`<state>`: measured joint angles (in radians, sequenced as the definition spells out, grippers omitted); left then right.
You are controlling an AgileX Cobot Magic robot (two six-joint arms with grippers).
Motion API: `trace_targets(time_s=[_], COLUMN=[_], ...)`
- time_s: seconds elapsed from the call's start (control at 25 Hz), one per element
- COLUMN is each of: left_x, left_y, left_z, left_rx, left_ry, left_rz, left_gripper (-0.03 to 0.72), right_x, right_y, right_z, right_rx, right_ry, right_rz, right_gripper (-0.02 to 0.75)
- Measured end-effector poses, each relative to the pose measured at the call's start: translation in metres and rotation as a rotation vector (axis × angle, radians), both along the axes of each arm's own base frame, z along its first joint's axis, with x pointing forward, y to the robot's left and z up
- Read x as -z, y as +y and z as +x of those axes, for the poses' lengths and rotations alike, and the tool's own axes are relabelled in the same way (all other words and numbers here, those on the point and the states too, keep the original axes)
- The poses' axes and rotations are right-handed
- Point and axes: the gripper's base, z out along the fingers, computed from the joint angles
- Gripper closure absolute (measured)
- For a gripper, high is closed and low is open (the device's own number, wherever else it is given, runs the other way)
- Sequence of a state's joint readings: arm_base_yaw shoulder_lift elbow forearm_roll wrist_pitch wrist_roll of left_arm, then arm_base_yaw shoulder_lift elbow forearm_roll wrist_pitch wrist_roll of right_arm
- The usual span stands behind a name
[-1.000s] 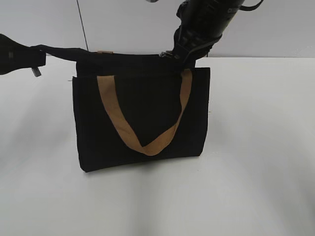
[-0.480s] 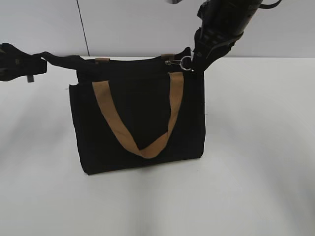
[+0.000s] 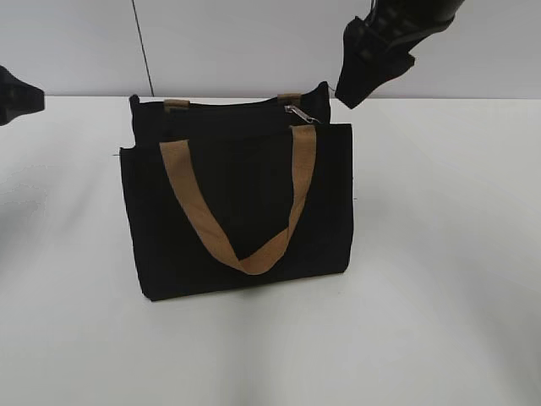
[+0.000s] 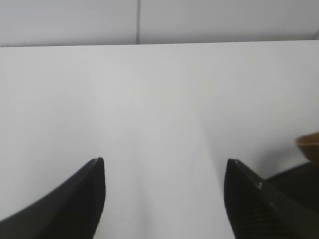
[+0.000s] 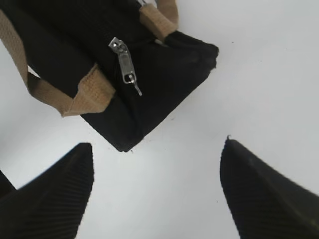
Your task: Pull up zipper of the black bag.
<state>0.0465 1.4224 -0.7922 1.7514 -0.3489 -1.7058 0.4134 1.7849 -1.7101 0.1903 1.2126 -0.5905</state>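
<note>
The black bag [image 3: 241, 203] stands upright on the white bench [image 3: 439, 254], its zipper [image 5: 124, 65] lying at the top edge near the right end. The right pincer [image 5: 157, 191] hangs spread above that corner, touching nothing. The left pincer [image 4: 164, 196] is spread over bare bench, well apart from the bag

No readable text in any view.
The black bag [image 3: 241, 203], its zipper [image 5: 125, 65] and the white table [image 3: 439, 254] show no letters, labels, brand marks or numbers.
</note>
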Motion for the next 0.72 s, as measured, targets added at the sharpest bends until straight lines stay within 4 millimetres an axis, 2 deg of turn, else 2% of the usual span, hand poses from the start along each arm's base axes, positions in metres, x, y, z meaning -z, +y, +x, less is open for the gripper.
trace_targets(time_s=[0.2, 0.28, 0.44, 0.6, 0.72], left_x=[0.002, 0.003, 0.002, -0.003, -0.009], left_y=[0.017, 0.011, -0.03, -0.071, -0.091], left_z=[0.006, 0.007, 0.004, -0.006, -0.018], left_rx=[-0.174, -0.179, -0.094, -0.002, 0.01], left_ry=[-0.026, -0.029, -0.059, -0.091, -0.127], left_rz=[0.108, 0.125, 0.17, 0.171, 0.214], left_gripper=[0.183, 0.202, 0.215, 0.216, 0.216], right_x=[-0.019, -0.023, -0.017, -0.014, -0.012], right_y=[-0.007, -0.012, -0.025, -0.04, -0.051], right_z=[-0.01, -0.015, -0.032, -0.065, -0.091], right_rx=[0.103, 0.147, 0.194, 0.204, 0.207], right_ry=[-0.024, -0.033, -0.014, 0.01, 0.005], right_rz=[0.024, 0.013, -0.037, -0.058, -0.051], right_gripper=[0.141, 0.141, 0.141, 0.141, 0.142])
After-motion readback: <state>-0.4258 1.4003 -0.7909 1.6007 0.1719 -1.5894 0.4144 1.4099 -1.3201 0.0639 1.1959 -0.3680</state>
